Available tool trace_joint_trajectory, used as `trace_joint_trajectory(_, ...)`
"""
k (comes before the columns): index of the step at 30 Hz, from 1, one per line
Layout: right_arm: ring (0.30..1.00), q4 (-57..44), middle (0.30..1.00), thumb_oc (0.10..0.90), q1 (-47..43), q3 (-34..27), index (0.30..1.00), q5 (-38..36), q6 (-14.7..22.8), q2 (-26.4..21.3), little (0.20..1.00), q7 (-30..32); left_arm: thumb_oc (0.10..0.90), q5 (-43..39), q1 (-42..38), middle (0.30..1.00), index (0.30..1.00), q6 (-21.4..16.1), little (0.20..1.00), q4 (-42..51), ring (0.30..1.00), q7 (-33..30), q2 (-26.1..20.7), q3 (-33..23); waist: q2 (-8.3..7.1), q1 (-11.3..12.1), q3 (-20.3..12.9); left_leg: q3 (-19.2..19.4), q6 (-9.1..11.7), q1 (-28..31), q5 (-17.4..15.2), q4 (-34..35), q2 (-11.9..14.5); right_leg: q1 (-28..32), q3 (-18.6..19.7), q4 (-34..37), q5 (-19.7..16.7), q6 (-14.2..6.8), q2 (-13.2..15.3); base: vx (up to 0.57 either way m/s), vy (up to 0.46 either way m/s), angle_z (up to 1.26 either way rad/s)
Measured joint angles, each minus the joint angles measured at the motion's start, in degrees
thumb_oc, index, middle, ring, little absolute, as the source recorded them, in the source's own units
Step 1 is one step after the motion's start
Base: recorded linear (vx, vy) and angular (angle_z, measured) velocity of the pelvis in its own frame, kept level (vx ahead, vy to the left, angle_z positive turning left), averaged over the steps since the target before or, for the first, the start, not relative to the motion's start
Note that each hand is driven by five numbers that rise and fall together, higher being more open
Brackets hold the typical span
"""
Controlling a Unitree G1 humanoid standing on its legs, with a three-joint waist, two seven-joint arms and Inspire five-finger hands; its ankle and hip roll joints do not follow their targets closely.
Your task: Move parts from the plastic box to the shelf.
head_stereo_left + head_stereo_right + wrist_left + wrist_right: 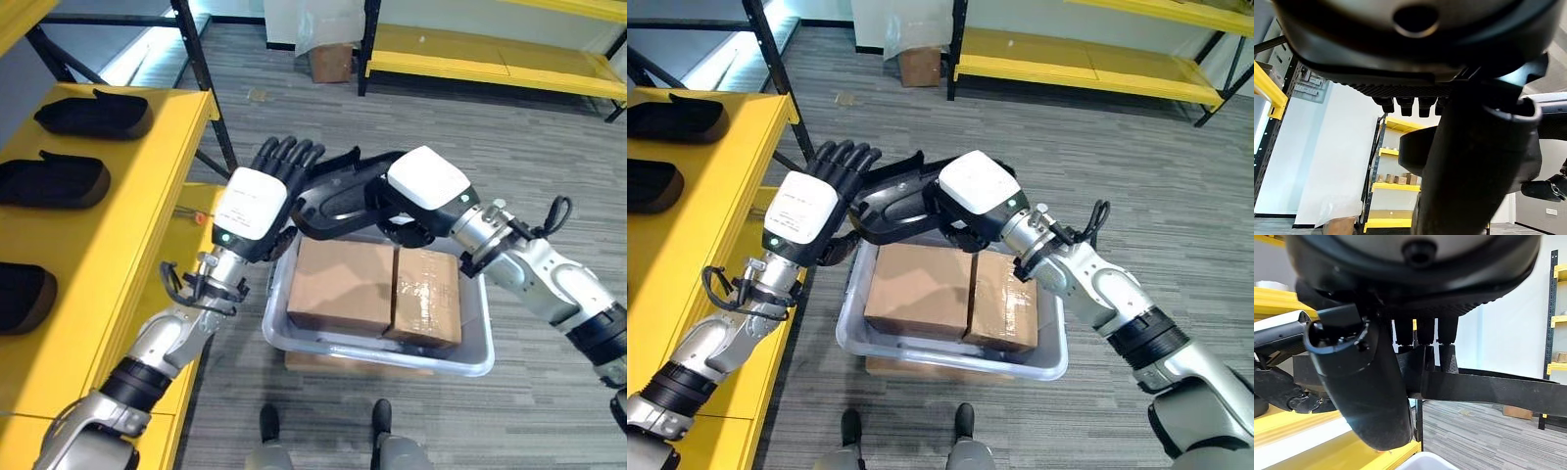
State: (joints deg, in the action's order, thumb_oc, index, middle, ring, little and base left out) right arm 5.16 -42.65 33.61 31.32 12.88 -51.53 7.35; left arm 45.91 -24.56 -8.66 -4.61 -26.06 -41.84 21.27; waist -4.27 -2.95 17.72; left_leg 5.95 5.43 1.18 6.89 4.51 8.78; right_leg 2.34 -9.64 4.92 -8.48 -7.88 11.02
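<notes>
A: Where is the part at this moment?

B: The black curved plastic part (338,196) is in the air above the translucent grey plastic box (470,360), between the two hands. The right hand (416,196) grasps it: in the right wrist view the fingers (1425,330) curl down onto its dark edge, with the thumb under it.

A: And the left hand?

B: The left hand (257,201) stands just beside the far end of the part. Its fingers (289,154) are straight and released, and they rise behind the part. I cannot tell if the palm already touches it.

A: So it looks like a hand-over?

B: I think yes. The yellow metal shelf (147,186) is on the outer side of the left fingers, and three similar black parts (54,181) already lie there. To do it well, the left fingers should close fully around the part before the right fingers let go. The two brown cardboard boxes (377,289) in the plastic box lie directly below, so a drop would land on them.
</notes>
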Motion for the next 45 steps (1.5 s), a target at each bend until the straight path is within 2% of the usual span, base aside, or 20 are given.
trace_joint_trajectory(9,0.300,0.0,0.300,0.400,0.0,1.4,0.300,0.0,-0.1,1.7,0.300,0.2,0.900,0.5,-1.0,1.000,1.000,1.1,1.000,-0.2,1.000,-0.8,2.3,1.6,-0.24,-0.1,-1.3,0.1,0.0,0.2,0.0,0.0,0.1,0.0,0.3,0.0,0.0,0.0,-0.1,0.00,0.000,0.00)
trace_joint_trajectory(16,0.300,0.0,0.300,0.400,-0.1,1.7,0.300,0.0,-0.3,2.3,0.300,0.2,0.900,0.5,-1.2,1.000,1.000,1.3,1.000,-4.6,1.000,-0.9,4.1,4.4,-0.26,-0.2,-2.3,1.0,0.1,0.9,-0.1,0.0,0.2,0.1,1.2,0.0,0.0,0.1,-0.2,0.00,0.003,-0.06)
trace_joint_trajectory(17,0.300,0.1,0.300,0.400,-0.1,1.8,0.300,0.0,-0.4,2.3,0.300,0.2,0.400,0.5,-1.3,0.300,0.300,1.5,0.300,-4.9,0.300,-1.1,5.0,4.5,-0.27,-0.4,-2.4,1.1,0.1,0.9,-0.1,0.0,0.2,0.1,1.2,0.0,0.0,0.1,-0.2,0.00,0.000,0.00)
trace_joint_trajectory(30,0.300,0.3,0.300,0.400,-0.1,2.5,0.300,0.0,-0.9,3.1,0.300,0.6,0.400,1.6,-1.7,0.300,0.300,2.5,0.300,-8.5,0.300,-2.0,4.8,6.0,-1.23,-1.3,-3.6,1.4,0.2,1.0,-0.2,0.0,0.2,0.0,1.5,0.0,0.0,0.1,-0.2,0.00,0.000,0.00)
trace_joint_trajectory(45,0.300,0.3,0.300,0.400,-0.1,2.6,0.300,0.0,-1.3,3.5,0.300,0.6,0.400,1.6,-1.6,0.300,0.300,2.7,0.300,-8.5,0.300,-2.3,4.8,5.8,-1.21,-1.5,-4.7,1.5,0.1,1.0,-0.3,0.0,0.2,0.0,1.6,0.0,0.0,0.1,-0.2,0.00,0.000,0.00)
